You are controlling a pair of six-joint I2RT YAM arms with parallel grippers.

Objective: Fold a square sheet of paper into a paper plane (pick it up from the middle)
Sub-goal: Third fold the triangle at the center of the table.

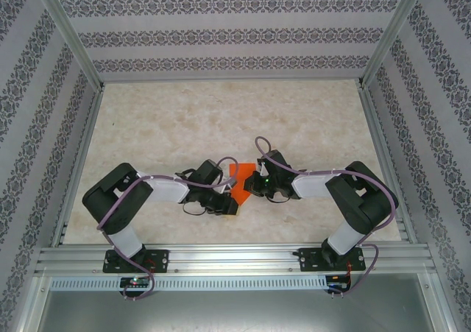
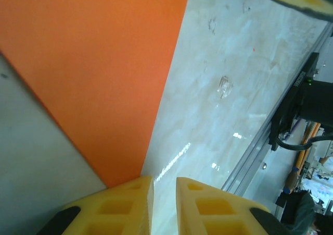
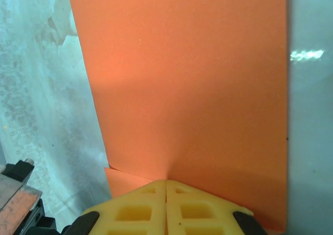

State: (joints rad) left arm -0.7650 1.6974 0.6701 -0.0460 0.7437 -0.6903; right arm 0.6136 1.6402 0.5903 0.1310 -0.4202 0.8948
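Observation:
The orange square sheet of paper (image 1: 237,176) lies between the two grippers at the table's middle, folded in layers and narrowing to a point toward the near edge. My right gripper (image 3: 166,183) is shut on the sheet (image 3: 182,78), and a crease runs out from its fingertips. A lower layer pokes out at the left (image 3: 122,182). My left gripper (image 2: 164,185) is open, with bare table showing in the narrow gap. The sheet's pointed corner (image 2: 104,63) ends at the left finger (image 2: 132,198), outside the gap. In the top view the left gripper (image 1: 232,201) and the right gripper (image 1: 250,185) nearly meet.
The marble-patterned table top (image 1: 221,118) stretches far behind the arms. An aluminium rail (image 1: 235,258) runs along the near edge, seen also as a rail (image 2: 291,104) in the left wrist view. Patterned walls (image 1: 221,37) enclose the back and sides.

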